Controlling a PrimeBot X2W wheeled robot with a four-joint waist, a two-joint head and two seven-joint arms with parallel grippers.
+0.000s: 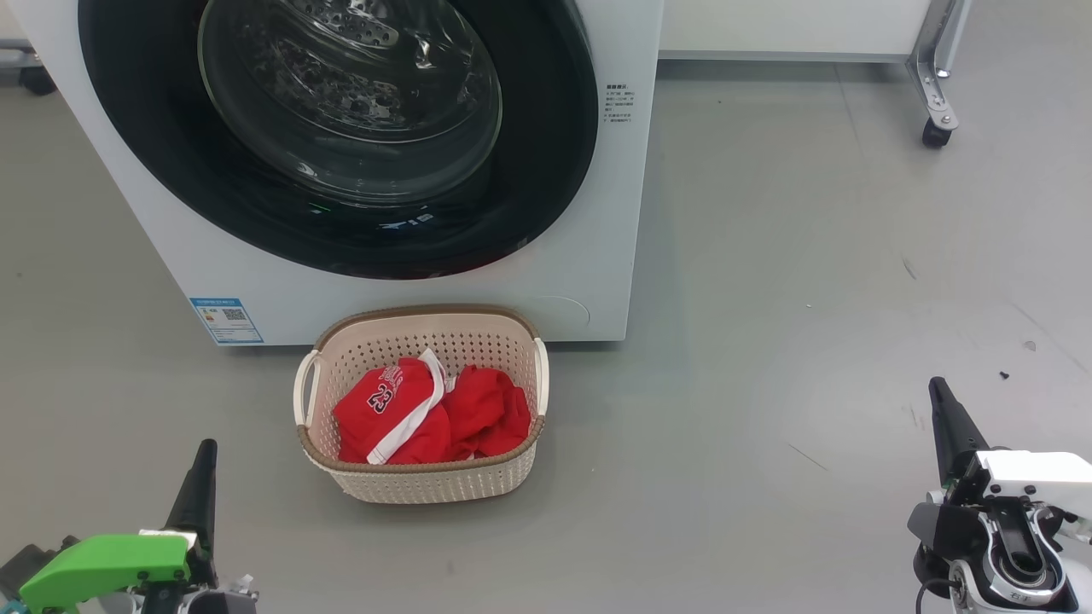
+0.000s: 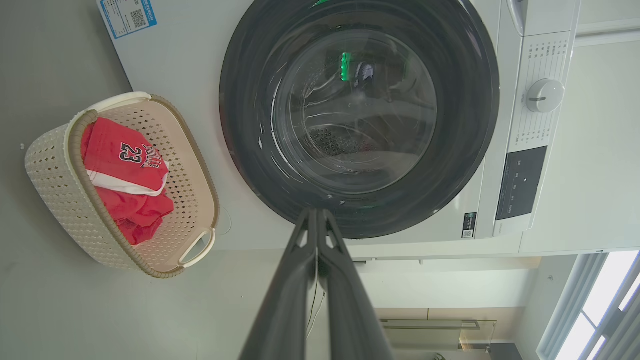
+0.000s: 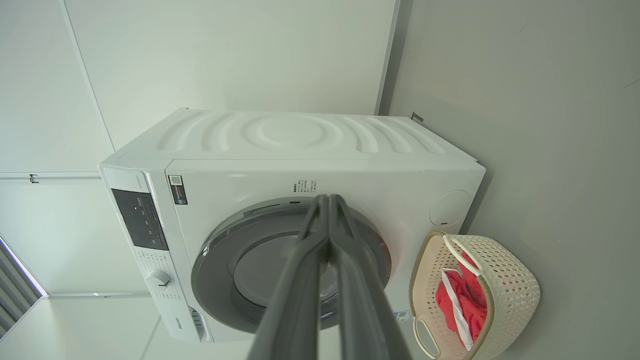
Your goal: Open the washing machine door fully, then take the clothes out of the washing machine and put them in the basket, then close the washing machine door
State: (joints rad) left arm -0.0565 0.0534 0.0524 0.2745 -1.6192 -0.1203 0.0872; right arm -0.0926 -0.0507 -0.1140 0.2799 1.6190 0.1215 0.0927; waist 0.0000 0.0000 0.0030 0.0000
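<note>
The white washing machine (image 1: 589, 256) stands ahead with its round black door (image 1: 546, 205) shut flat against the front; the same door (image 2: 465, 150) shows in the left wrist view. On the floor before it sits the cream basket (image 1: 426, 486), holding the red clothes (image 1: 426, 414), one marked 23. The basket (image 2: 50, 165) and clothes (image 2: 120, 155) also lie at the left of the left wrist view. My left gripper (image 1: 205, 452) is shut and empty at the lower left, well short of the basket. My right gripper (image 1: 938, 388) is shut and empty at the lower right.
Grey floor (image 1: 768, 298) spreads to the right of the machine. A metal frame leg on a caster (image 1: 936, 132) stands at the back right. The machine's control panel and dial (image 2: 544, 95) show in the left wrist view.
</note>
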